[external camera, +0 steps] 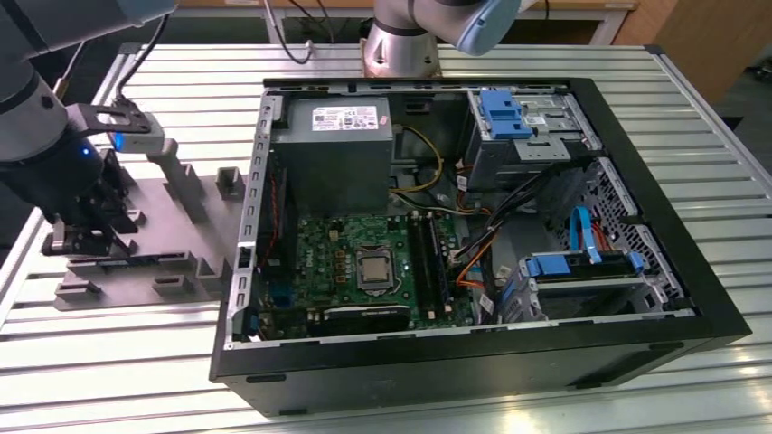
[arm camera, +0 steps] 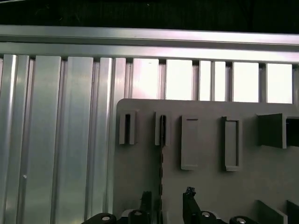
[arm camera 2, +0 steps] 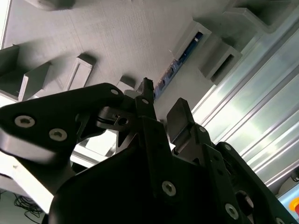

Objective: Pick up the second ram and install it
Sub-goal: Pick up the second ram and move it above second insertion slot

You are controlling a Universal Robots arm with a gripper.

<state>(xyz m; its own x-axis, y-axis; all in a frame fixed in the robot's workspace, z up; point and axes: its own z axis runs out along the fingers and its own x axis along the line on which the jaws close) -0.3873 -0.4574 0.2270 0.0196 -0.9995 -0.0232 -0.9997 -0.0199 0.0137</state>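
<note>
1. The arm (external camera: 31, 136) reaches down over a grey plate (external camera: 145, 203) on the desk (external camera: 121, 362). Its gripper (external camera: 75, 242) points downward, well apart from the open case (external camera: 483, 357).
2. In both wrist views the gripper (arm camera: 167, 200) (arm camera 2: 163, 105) is partly open and holds nothing.
3. The ram (arm camera: 161, 154) (arm camera 2: 180, 59) stands on edge in the plate's slot. It runs from ahead of the gripper into the gap between its fingers (arm camera: 189, 198), with space on each side.
4. It looks thin and long, with a blue-green board.

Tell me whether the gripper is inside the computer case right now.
No, the gripper is over the grey fixture plate, outside the computer case.
</note>
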